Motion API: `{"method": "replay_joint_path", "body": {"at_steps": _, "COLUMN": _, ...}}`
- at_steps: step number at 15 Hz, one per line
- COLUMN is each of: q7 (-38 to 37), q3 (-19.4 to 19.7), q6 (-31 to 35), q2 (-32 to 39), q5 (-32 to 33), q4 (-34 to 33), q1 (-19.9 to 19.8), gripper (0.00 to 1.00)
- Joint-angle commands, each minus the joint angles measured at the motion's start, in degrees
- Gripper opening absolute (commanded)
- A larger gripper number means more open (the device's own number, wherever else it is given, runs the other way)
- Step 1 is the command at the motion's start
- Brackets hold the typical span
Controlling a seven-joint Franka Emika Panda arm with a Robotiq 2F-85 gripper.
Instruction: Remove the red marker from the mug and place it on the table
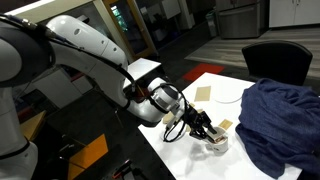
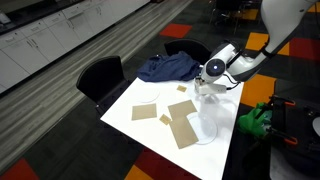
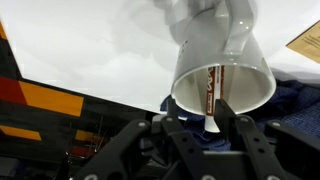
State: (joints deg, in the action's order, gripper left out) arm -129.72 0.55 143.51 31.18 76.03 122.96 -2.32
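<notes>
White, smooth-walled mug (image 3: 225, 55) is seen directly ahead of the pincer (image 3: 203, 128), its mouth turned toward the wrist camera. Glazed ceramic is judged, not confirmed. Red marker (image 3: 210, 88) is seen inside it as a thin dark-red stripe leaning on the inner wall, running up toward the rim nearest the fingertips. Its upper end may be the pale stub between the fingers (image 3: 235, 125), but that cannot be settled.

Jaws are spread, one on either side of the marker line. Nothing is seen pinched, so the pincer is taken as released.

Handling, as judged: the marker is light, stiff and slim, with a smooth plastic barrel, so it is likely to slip or twist if caught off-centre. Hold should be taken on the upper end, above the rim, with pads square across the barrel. The mug is light too and could be dragged or tipped if a finger catches the rim. It is likely to break if knocked over.

Table (image 3: 90, 50) beneath the pincer is flat, white and matte. Soft crumpled blue cloth (image 1: 280, 120) lies just beyond the mug. Flat tan squares (image 2: 183, 133) lie off to the side, well apart.
</notes>
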Motion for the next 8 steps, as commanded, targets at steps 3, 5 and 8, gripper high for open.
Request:
{"method": "replay_joint_path", "body": {"at_steps": 3, "q7": -3.85, "q3": 1.47, "q6": 2.37, "q2": 3.50, "q5": 2.74, "q4": -3.32, "q1": 0.67, "gripper": 0.43}}
{"method": "replay_joint_path", "body": {"at_steps": 5, "q7": -4.05, "q3": 1.52, "q6": 2.67, "q2": 4.45, "q5": 3.21, "q4": -4.06, "q1": 0.62, "gripper": 0.43}}
{"method": "replay_joint_path", "body": {"at_steps": 8, "q7": -4.10, "q3": 1.65, "q6": 3.25, "q2": 5.52, "q5": 3.55, "q4": -4.89, "q1": 0.53, "gripper": 0.43}}
